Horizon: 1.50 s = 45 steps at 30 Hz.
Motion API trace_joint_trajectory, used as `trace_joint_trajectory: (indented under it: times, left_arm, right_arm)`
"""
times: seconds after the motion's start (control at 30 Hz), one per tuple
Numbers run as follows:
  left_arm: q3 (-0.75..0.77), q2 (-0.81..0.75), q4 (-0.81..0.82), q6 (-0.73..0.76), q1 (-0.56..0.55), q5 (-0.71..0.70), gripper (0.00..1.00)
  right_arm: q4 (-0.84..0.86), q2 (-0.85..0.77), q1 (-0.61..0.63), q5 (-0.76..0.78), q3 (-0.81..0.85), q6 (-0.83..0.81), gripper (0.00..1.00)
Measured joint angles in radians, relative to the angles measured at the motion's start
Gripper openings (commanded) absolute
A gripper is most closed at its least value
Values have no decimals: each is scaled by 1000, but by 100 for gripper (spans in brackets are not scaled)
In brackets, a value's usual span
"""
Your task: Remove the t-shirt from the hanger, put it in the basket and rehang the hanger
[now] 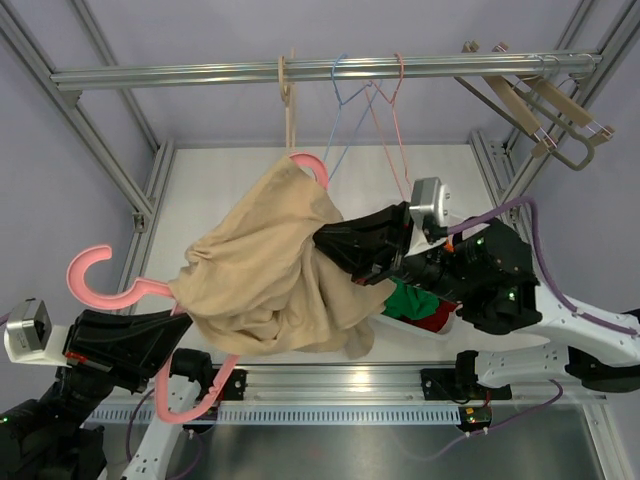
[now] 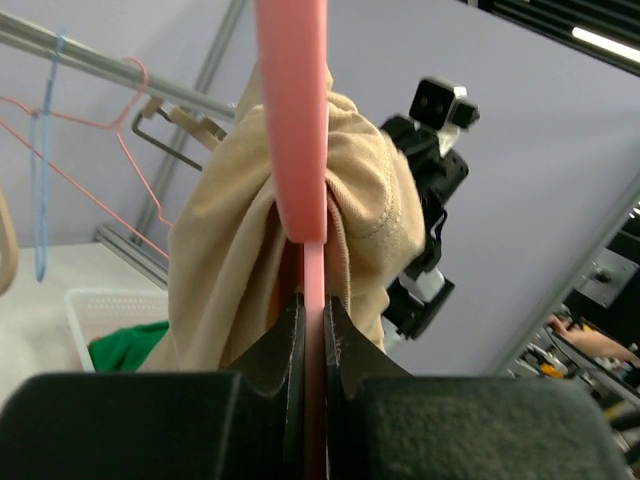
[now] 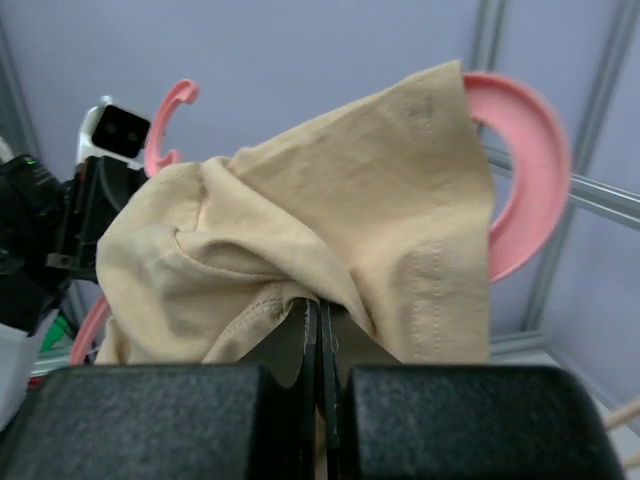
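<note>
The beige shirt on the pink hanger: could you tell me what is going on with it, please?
The left gripper is shut on the hanger, holding it up over the table. The right gripper pinches a fold of the shirt. The shirt is bunched but not yet off: it hangs over the hanger, with one curved end poking out. A basket of clothes sits below.

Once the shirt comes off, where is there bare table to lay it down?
Bare table shows at the back left, between the t-shirt and the frame, and back right beyond the right tool. The middle is crowded: pink hanger, basket.
</note>
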Motion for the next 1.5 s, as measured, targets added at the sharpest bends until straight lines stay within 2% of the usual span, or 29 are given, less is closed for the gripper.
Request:
trace_joint_trajectory:
  times: [0.17, 0.37, 0.5, 0.6, 0.7, 0.87, 0.93, 1.03, 1.2, 1.5]
  left_arm:
    - [-33, 0, -49, -4, -16, 73, 0]
    - [70, 14, -317, 104, -18, 109, 0]
    - [127, 21, -415, 166, -21, 113, 0]
    - [141, 32, -471, 202, -21, 109, 0]
    - [149, 51, -502, 229, -21, 96, 0]
    - [150, 60, -535, 256, -21, 47, 0]
    - [150, 60, -537, 261, -21, 20, 0]
    - [149, 60, -539, 268, -16, -26, 0]
    - [150, 60, -545, 288, -12, -103, 0]
    - [109, 43, -547, 302, -11, -170, 0]
  right_arm:
    - [-140, -2, 0, 171, 179, -55, 0]
    - [-261, 71, 0, 361, 631, -166, 0]
    - [-282, 166, -1, 473, 943, -298, 0]
    - [-269, 202, 0, 544, 1053, -390, 0]
    - [-238, 182, -2, 601, 995, -459, 0]
    - [-156, 52, -27, 675, 588, -509, 0]
    - [-146, -5, -76, 691, 460, -505, 0]
    - [-161, -29, -180, 694, 351, -471, 0]
    - [-221, 27, -345, 673, 391, -409, 0]
    - [-247, 117, -436, 610, 562, -393, 0]
